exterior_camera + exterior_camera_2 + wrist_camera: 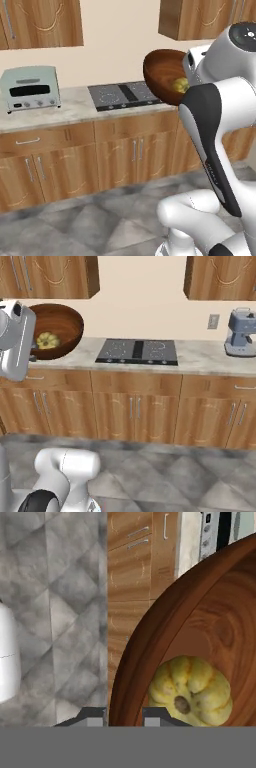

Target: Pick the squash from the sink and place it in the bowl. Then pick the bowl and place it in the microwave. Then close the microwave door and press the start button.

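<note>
Bowl w/ squash lifted, on its way to the microwave

I've got the gripper clamped on the rim of the round dark reddish-brown glossy wooden bowl; it's held tilted in the air, off the counter; the small ribbed yellow squash sits inside, so step 1 looks done; left, I'd say: bowl into microwave, shut door, press start; toaster oven & cooktop near.

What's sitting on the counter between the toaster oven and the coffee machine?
A black cooktop set into the counter. The left base view shows the toaster oven; the right base view shows the coffee machine.
</note>
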Robot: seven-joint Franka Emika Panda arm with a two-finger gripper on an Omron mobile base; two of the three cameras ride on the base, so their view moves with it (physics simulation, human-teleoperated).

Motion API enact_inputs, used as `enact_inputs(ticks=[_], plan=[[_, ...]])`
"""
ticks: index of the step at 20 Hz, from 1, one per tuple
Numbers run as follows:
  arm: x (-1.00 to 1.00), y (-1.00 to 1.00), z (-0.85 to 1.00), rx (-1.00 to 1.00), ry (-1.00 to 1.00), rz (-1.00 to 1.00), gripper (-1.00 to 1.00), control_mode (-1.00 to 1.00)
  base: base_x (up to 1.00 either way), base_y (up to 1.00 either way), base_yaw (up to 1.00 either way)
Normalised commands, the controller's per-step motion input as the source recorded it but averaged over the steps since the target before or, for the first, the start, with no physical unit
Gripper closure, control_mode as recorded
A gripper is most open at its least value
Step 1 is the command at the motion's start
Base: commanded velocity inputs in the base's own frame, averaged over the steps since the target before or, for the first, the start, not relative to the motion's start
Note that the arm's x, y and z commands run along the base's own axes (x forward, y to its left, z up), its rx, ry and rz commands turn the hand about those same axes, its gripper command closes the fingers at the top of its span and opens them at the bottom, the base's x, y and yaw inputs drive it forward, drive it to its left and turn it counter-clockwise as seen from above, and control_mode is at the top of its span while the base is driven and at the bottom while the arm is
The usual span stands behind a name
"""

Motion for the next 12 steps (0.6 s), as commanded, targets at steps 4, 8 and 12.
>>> enact_inputs(ticks=[4, 8, 12], plan=[[0.00, 0.00, 0.00, 0.00, 0.00, 0.00, 1.00, 1.00, 0.99, 0.10, -0.01], [0.00, 0.00, 0.00, 0.00, 0.00, 0.00, 1.00, 1.00, 0.72, 0.58, 0.00], [0.00, 0.00, 0.00, 0.00, 0.00, 0.00, 1.00, 1.00, 0.30, 0.99, 0.00]])
